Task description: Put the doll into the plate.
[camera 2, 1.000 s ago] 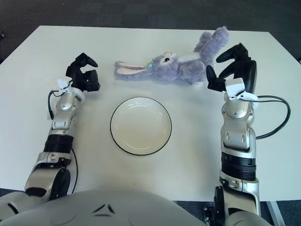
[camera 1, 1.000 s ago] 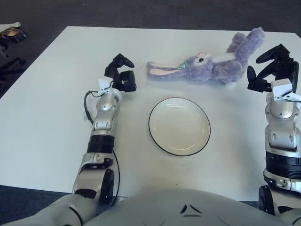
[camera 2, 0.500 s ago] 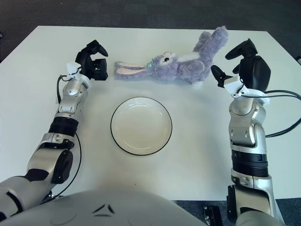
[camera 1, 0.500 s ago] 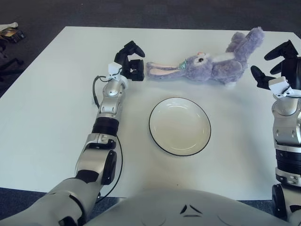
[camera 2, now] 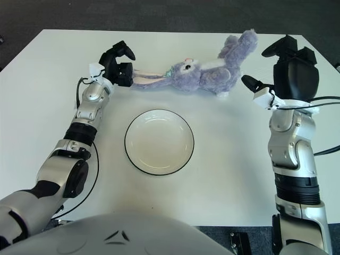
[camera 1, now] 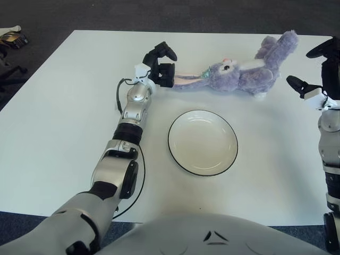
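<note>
The left hand (camera 2: pixel 121 68) sits at the tips of the doll's (camera 2: pixel 204 74) ears, fingers closed above them. The purple doll lies along the table's (camera 2: pixel 42 106) far side, beyond the plate (camera 2: pixel 159 142). The right hand (camera 2: pixel 287 69) hovers right of the doll, fingers spread, empty

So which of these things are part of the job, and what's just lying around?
In the job:
- doll
- plate
- left hand, at the doll's ears
- right hand, open, right of the doll

Lying about:
- clutter on the floor, far left
</note>
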